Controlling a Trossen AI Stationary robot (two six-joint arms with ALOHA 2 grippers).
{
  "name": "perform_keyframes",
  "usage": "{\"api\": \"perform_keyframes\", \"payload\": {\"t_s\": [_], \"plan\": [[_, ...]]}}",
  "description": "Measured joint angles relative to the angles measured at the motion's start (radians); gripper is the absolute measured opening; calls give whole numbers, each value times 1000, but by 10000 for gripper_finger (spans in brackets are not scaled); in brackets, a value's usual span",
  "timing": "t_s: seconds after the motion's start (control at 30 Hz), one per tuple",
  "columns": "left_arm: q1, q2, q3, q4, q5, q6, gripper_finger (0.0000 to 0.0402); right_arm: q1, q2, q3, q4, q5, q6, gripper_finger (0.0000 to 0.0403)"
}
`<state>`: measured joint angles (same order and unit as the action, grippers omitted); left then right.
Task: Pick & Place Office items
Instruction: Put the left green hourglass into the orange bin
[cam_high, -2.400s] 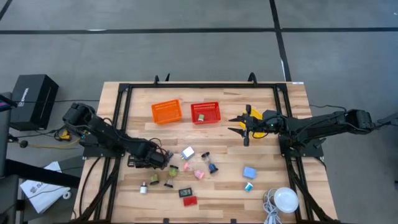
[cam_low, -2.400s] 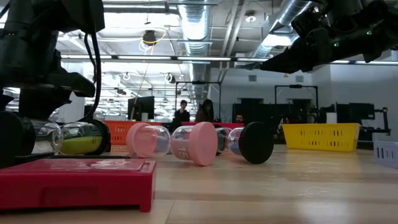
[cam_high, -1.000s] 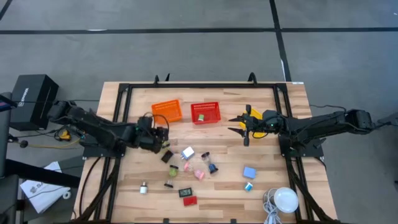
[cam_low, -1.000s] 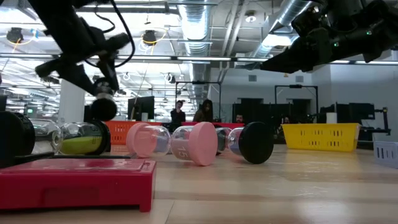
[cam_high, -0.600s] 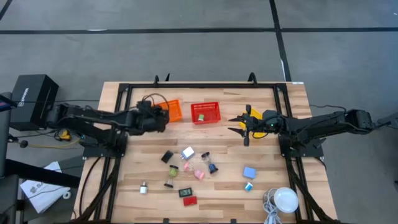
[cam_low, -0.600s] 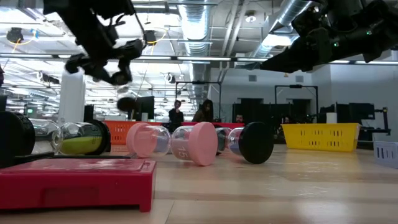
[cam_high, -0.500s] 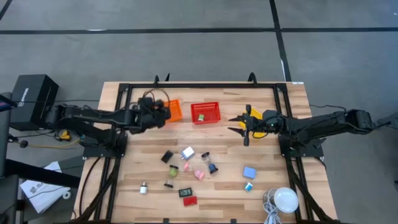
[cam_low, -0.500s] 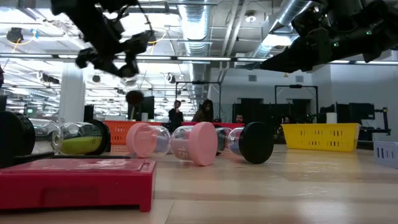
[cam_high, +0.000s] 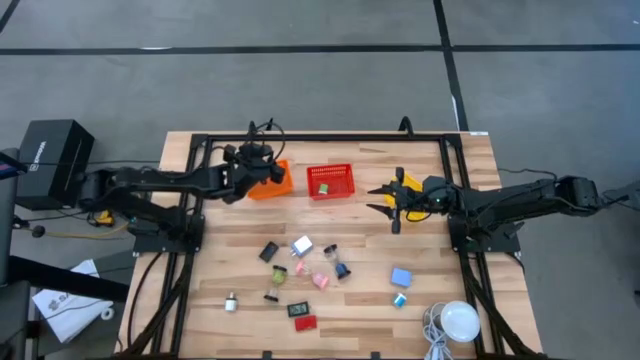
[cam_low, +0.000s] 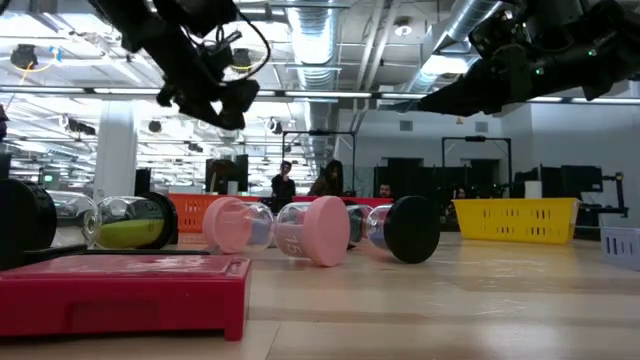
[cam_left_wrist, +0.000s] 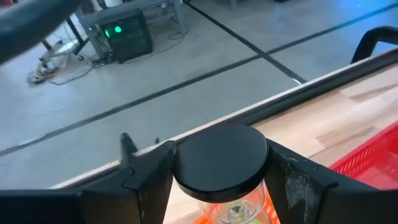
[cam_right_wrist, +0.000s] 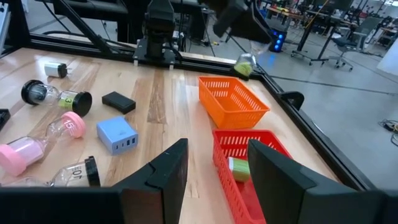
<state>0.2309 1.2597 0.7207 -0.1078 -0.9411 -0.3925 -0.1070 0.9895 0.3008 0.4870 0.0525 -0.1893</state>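
Note:
My left gripper (cam_high: 262, 166) hangs over the orange mesh basket (cam_high: 272, 182), shut on a small clear cylinder with a black cap (cam_left_wrist: 221, 160) and green filling. The right wrist view shows that cylinder (cam_right_wrist: 244, 62) above the orange basket (cam_right_wrist: 233, 99). My right gripper (cam_high: 385, 200) hovers open, right of the red basket (cam_high: 331, 181), touching nothing. The other office items lie loose mid-table (cam_high: 303, 264): pink and dark timers, a white block, a blue block (cam_high: 401, 277), and a flat red rectangle (cam_high: 305, 323). My left gripper pinches the cylinder between its two fingers (cam_left_wrist: 152, 177) at the black-capped end (cam_left_wrist: 221, 180). The cap sits between the fingertips. The fingers slant down from above, and the cylinder is lifted clear, over the orange basket.
A yellow basket (cam_high: 405, 184) sits under my right gripper. The red basket holds a small green piece (cam_right_wrist: 239, 167). A white dome with a cable (cam_high: 460, 322) rests near the front right corner. A black frame rail (cam_high: 325, 137) runs along the far edge. People stand far behind the table.
My left gripper has carried the cylinder up from the pile of items and toward the table's far edge, and it now hangs over the orange basket. It has stayed shut on the cylinder. My right arm has kept still.

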Motion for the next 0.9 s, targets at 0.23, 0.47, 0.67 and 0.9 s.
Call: {"api": "perform_keyframes", "payload": {"t_s": [0.23,0.47,0.67,0.9], "plan": [[23,136,-81,280,-1,153,221,1,0,0,0,0,6,159],[24,247,-110,451,1,211,214,1,0,0,-1,0,6,159],[28,322,-111,464,-1,210,224,1,0,0,-1,0,6,159],[41,389,-111,510,-27,197,217,1,0,0,-1,0,6,159]]}}
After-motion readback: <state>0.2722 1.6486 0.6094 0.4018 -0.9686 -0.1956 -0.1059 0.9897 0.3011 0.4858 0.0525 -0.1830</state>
